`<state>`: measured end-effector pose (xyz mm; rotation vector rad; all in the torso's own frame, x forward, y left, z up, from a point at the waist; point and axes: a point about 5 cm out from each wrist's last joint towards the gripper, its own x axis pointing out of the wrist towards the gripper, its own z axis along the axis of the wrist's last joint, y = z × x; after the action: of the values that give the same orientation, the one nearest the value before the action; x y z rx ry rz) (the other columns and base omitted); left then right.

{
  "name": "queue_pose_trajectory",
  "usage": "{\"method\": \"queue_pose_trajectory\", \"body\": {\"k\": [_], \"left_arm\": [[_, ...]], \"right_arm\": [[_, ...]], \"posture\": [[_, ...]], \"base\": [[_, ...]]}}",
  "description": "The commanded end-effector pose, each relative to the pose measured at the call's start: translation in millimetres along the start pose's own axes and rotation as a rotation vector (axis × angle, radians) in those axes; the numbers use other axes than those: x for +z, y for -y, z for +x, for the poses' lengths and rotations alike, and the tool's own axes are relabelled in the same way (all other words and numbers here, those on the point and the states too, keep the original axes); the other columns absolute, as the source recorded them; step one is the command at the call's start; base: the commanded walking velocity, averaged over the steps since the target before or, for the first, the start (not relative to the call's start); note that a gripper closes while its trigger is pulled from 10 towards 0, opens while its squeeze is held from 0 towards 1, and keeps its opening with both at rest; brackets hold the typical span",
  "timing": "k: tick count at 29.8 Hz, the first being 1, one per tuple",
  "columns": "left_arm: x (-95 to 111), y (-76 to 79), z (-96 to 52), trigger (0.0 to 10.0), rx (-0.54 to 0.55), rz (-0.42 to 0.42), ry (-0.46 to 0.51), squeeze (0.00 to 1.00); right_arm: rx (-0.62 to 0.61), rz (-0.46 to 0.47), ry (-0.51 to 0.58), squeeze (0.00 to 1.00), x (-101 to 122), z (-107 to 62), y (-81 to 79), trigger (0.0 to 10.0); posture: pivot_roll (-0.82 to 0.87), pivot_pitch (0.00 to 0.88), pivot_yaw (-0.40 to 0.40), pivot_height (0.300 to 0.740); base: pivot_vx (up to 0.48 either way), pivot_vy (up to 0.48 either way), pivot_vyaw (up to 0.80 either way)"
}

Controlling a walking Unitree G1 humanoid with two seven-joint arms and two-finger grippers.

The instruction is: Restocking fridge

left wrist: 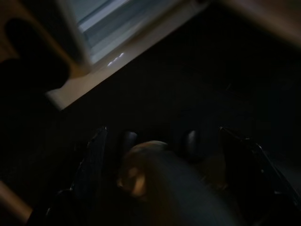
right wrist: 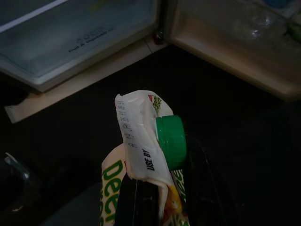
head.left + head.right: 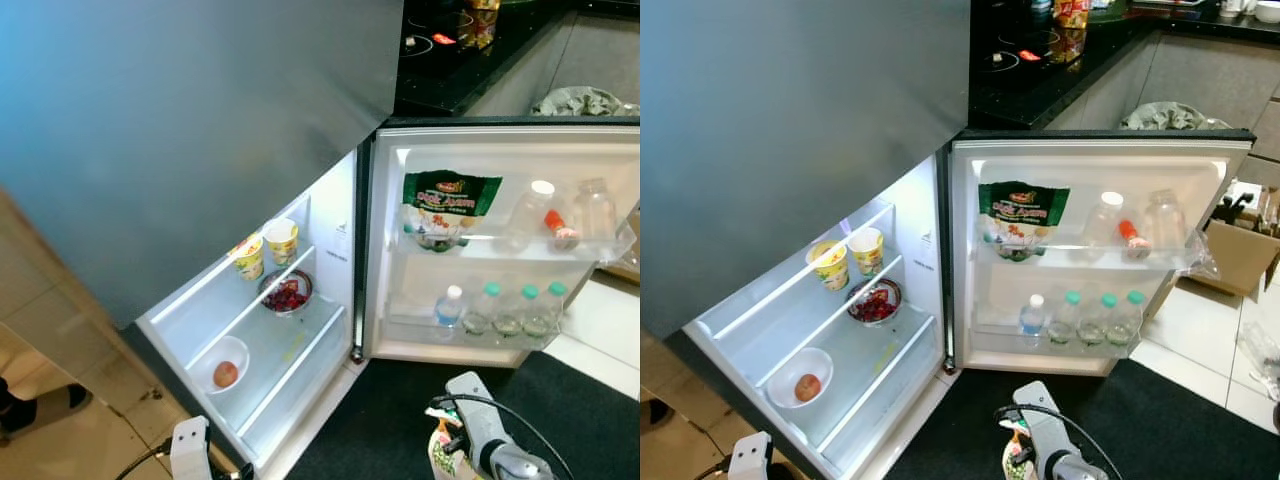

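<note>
Left wrist view is so dark we cannot tell how our left gripper [image 1: 160,160] stands; our right gripper [image 2: 162,197] pinches a green-capped carton [image 2: 150,155], its lower half cut off, above black mat [image 3: 1180,420] before the open fridge [image 3: 270,340]

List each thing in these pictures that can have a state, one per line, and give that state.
fridge door: open
juice carton: green cap on, held in the right gripper
water bottles: upright in the lower door shelf, capped
green bag: standing in the upper door shelf
two cups: upright on an inner shelf
white bowl: holds one round fruit
left gripper: fingers apart
</note>
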<state>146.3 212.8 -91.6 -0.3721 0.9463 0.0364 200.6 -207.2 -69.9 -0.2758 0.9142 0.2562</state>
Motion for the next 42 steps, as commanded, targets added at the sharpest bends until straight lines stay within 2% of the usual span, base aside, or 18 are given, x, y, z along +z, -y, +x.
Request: {"method": "queue_pose_trajectory", "body": {"k": [1, 6, 14, 18, 19, 22, 27, 30, 38, 42], "left_arm": [[-5.7, 1.5, 0.1, 10.0, 0.010, -0.002, -0.021, 0.00], [-4.8, 1.1, 0.4, 10.0, 0.025, 0.002, -0.019, 0.00], [-3.5, 2.2, 1.1, 10.0, 0.027, 0.007, -0.015, 0.00], [-3.9, 3.3, 1.6, 10.0, 0.028, 0.008, -0.016, 0.00], [-4.5, 4.2, 1.9, 10.0, 0.029, 0.009, -0.018, 0.00], [-5.2, 4.7, 2.1, 10.0, 0.034, 0.014, -0.022, 0.00], [-4.9, 5.5, 2.5, 10.0, 0.035, 0.021, -0.022, 0.00], [-4.4, 7.0, 3.1, 10.0, 0.026, 0.019, -0.020, 0.00], [-3.9, 10.9, 4.6, 10.0, 0.011, 0.021, -0.020, 0.00], [-3.7, 11.7, 4.9, 10.0, 0.008, 0.022, -0.021, 0.00]], "right_arm": [[-0.014, -0.029, 0.027, 0.00, 7.6, 0.7, 3.0, 10.0], [-0.029, -0.022, 0.044, 0.00, 10.7, 0.7, 5.1, 10.0], [-0.023, -0.038, 0.063, 0.00, 16.7, 1.7, 4.3, 10.0], [-0.017, -0.048, 0.100, 0.00, 27.4, 3.2, 3.8, 10.0], [-0.007, -0.047, 0.137, 0.00, 38.2, 4.2, 3.6, 10.0], [0.014, -0.068, 0.177, 0.00, 51.3, 5.4, 2.0, 10.0], [0.073, -0.172, 0.259, 0.00, 82.1, 7.4, -6.5, 10.0], [0.083, -0.210, 0.273, 0.00, 89.4, 8.1, -10.2, 10.0], [0.089, -0.261, 0.224, 0.00, 79.3, 9.2, -13.0, 10.0], [0.071, -0.232, 0.162, 0.00, 59.4, 8.3, -9.0, 10.0]], "posture": [[-0.04, 0.000, 0.036, 0.740], [-0.04, 0.000, 0.036, 0.740], [-0.04, 0.000, 0.034, 0.740], [-0.04, 0.000, 0.034, 0.740], [-0.04, 0.000, 0.034, 0.740], [-0.04, 0.000, 0.034, 0.740], [-0.04, 0.000, 0.027, 0.740], [-0.04, 0.000, 0.027, 0.740], [-0.04, 0.000, 0.020, 0.740], [-0.04, 0.000, 0.020, 0.740]], "base": [[0.000, 0.000, 0.79], [0.000, 0.000, 0.65], [0.000, 0.000, 0.00], [0.000, 0.000, 0.00], [0.000, 0.000, 0.00], [0.000, 0.000, 0.00], [0.000, 0.000, 0.00], [0.000, 0.000, 0.00], [0.120, 0.000, 0.00], [0.000, 0.000, 0.00]]}}
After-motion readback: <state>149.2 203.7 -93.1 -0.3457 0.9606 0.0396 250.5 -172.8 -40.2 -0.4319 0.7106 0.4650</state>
